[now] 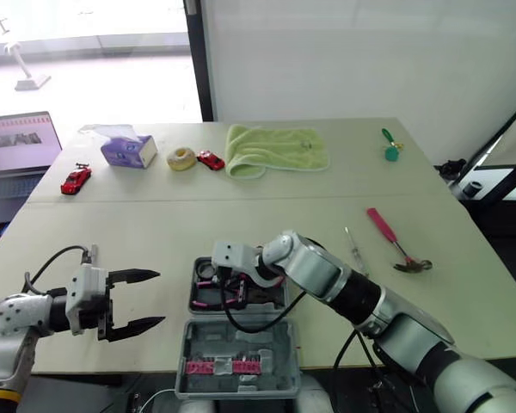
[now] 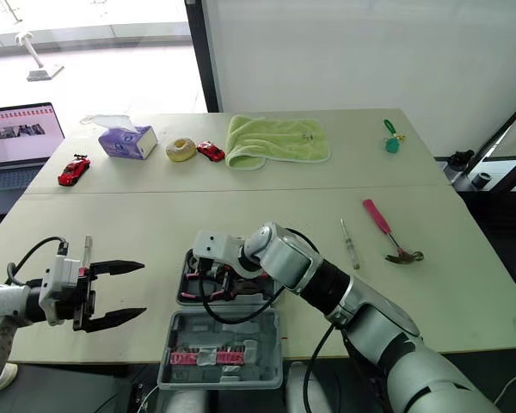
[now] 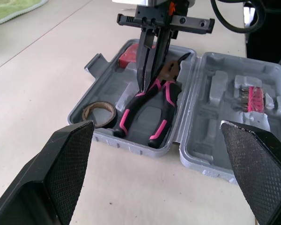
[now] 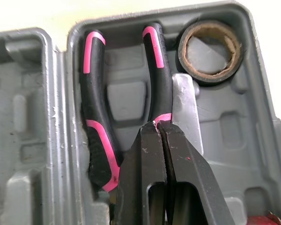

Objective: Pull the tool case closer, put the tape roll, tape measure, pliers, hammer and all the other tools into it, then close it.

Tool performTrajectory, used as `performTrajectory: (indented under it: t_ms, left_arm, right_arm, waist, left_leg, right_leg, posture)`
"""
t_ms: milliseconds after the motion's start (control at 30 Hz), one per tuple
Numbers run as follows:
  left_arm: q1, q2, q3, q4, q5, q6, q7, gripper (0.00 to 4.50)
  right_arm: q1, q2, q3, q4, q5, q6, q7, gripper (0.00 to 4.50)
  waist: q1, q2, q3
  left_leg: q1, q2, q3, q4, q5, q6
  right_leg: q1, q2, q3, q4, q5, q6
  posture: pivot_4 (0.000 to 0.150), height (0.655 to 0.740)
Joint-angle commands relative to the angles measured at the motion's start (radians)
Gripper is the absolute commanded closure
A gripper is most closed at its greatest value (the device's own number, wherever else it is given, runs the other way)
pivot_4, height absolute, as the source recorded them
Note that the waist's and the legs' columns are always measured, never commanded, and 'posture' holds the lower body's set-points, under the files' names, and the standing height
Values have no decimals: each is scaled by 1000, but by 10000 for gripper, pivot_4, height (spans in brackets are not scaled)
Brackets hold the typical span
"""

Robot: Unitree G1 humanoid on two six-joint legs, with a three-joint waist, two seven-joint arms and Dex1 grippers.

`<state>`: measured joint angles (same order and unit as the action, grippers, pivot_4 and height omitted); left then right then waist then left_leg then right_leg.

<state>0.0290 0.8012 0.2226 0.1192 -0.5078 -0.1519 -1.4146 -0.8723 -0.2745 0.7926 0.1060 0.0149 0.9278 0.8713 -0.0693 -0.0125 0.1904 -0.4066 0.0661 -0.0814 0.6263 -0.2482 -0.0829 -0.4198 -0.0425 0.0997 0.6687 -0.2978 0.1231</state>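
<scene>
Tool case (image 1: 241, 342) overhangs the table (image 1: 155, 232) edge, right hand (image 3: 149, 86) closed over pliers (image 4: 91, 103).

A grey moulded-plastic tool case (image 1: 279, 361) lies open and flat at the lower centre of the head view, at the table's (image 1: 155, 232) near edge. Its lid half is nearest the bottom of the frame and holds a pink strip of bits (image 1: 222, 366). In the tray half, black pliers (image 3: 147, 110) with pink-striped handles lie flat, a black tape roll (image 3: 99, 114) with a brown core lies beside the handle ends, and a small red item (image 3: 129, 55), too hidden to identify, sits in the opposite corner. A pink-handled claw hammer (image 1: 394, 240) and a slim pale screwdriver (image 1: 354, 250) lie side by side on the table at centre right, well apart from the case.
</scene>
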Motion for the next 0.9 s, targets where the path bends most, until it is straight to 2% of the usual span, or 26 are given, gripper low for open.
performTrajectory:
  t_ms: [33, 233, 367, 467, 567, 667, 767, 867, 900]
  left_arm:
    - [7, 5, 30, -23, -7, -16, 2, 0]
    - [4, 6, 26, -32, -9, -13, 7, 0]
    - [1, 5, 23, -31, -7, -14, 7, 0]
    - [-1, 8, 18, -30, -3, -10, 5, 0]
    - [3, 20, -6, -32, 41, -5, 22, 0]
    - [11, 29, -36, -54, 82, 45, 58, 0]
    - [8, 24, -46, -76, 68, 94, 65, 0]
    - [0, 31, -56, -68, 70, 141, 70, 8874]
    - [-5, 34, -62, -48, 75, 140, 57, 14048]
  right_arm:
    - [82, 2, 63, 129, -27, 46, 3, 44608]
    - [142, 16, 62, 229, -51, -5, 15, 44608]
    - [157, 28, 51, 241, -65, -44, 11, 44608]
    - [157, 55, -13, 213, -56, -87, -7, 44608]
    - [140, 78, -133, 112, -37, -172, -44, 44608]
    - [144, 36, -233, -82, -18, -220, -45, 44608]
    - [173, -32, -316, -284, 39, -146, -14, 44608]
    - [216, -79, -403, -430, 120, -49, 1, 45000]
    - [248, -133, -416, -479, 137, -31, 23, 45000]
  waist:
    - [-1, -1, -4]
    - [0, -1, -26]
    - [0, -1, -36]
    - [-1, -3, -38]
    - [-5, -3, -38]
    - [-3, -3, -32]
    - [2, 0, -26]
    - [2, -1, -26]
    - [2, -1, -25]
  left_leg:
    - [1, 0, 0, 0, 0, 0]
    - [32, 0, 2, -12, -1, 1]
    - [34, 0, 2, -14, -2, 2]
    - [34, 0, 2, -15, -2, 2]
    - [34, 0, 1, -15, -2, 2]
    - [31, 0, 1, -15, -2, 2]
    - [16, 0, 1, -12, -1, 1]
    - [13, 0, -1, -13, -1, 1]
    - [14, 0, -2, -13, -1, 1]
  right_leg:
    - [1, 0, 0, 0, 0, 0]
    - [30, -1, 0, -9, -5, -4]
    - [32, -1, 0, -10, -7, -4]
    - [32, -1, 0, -10, -7, -3]
    - [31, 0, 0, -10, -7, -4]
    - [27, 0, 1, -9, -7, -4]
    - [14, 0, 1, -7, -5, 0]
    - [11, 0, -1, -5, -5, 0]
    - [11, 0, -1, -5, -5, -1]
  posture:
    - [1500, 7400]
    - [1500, 7400]
    - [1500, 7400]
    - [1500, 7400]
    - [1500, 7400]
    - [1500, 7400]
    - [1500, 7400]
    - [1500, 7400]
    - [1500, 7400]
